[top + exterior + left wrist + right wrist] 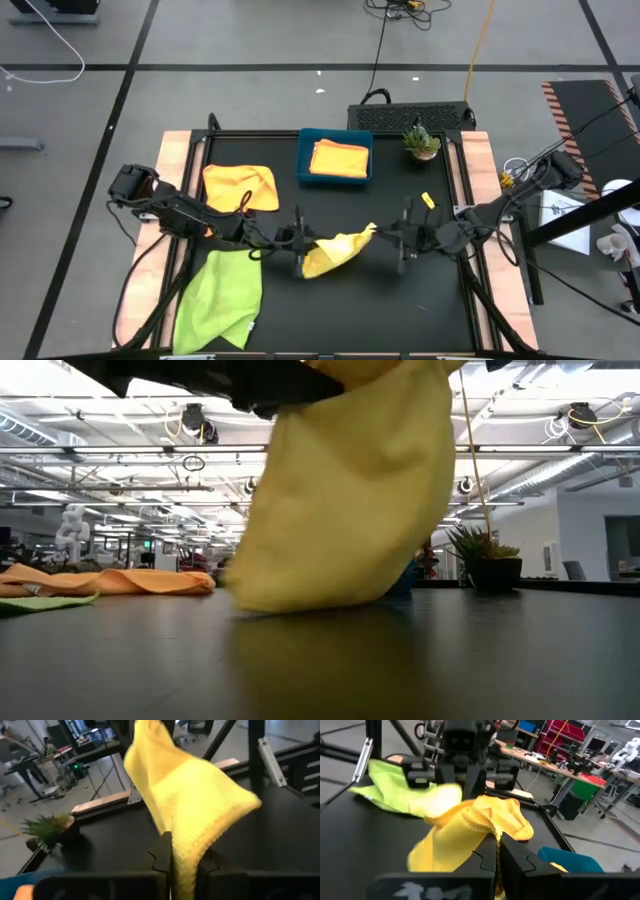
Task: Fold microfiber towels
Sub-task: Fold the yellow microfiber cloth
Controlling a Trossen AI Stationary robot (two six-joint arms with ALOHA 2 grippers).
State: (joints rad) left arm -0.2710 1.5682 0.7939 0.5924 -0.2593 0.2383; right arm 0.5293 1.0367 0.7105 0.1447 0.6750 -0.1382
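Nearest the front edge of the black table (400,310), at the front left corner, the lime green towel (220,300) lies loosely spread and flat.

At mid-table, both arms hold one yellow towel (335,252) between them. The left gripper (300,243) reaches in from the left edge. Its fingers (162,855) pinch one edge of the yellow towel, with only the thickness of the cloth between them. The right gripper (403,240) reaches in from the right edge. Its fingers (512,857) pinch the opposite corner of the same towel. The cloth rises to that corner, sags between the two grippers, and its lower bulge touches the table surface, as the low view shows.

Beyond the left gripper, toward the left edge, an orange towel (240,187) lies crumpled on the table. A small yellow object (428,200) lies toward the right edge, apart from the towels.

At the rear edge, near its centre, stands the blue tray (305,160). A folded orange towel (340,159) lies inside it. Just right of the tray, a small potted plant (421,142) stands upright near the rear right corner.

Behind the table, a dark perforated box (410,116) rests on the floor.
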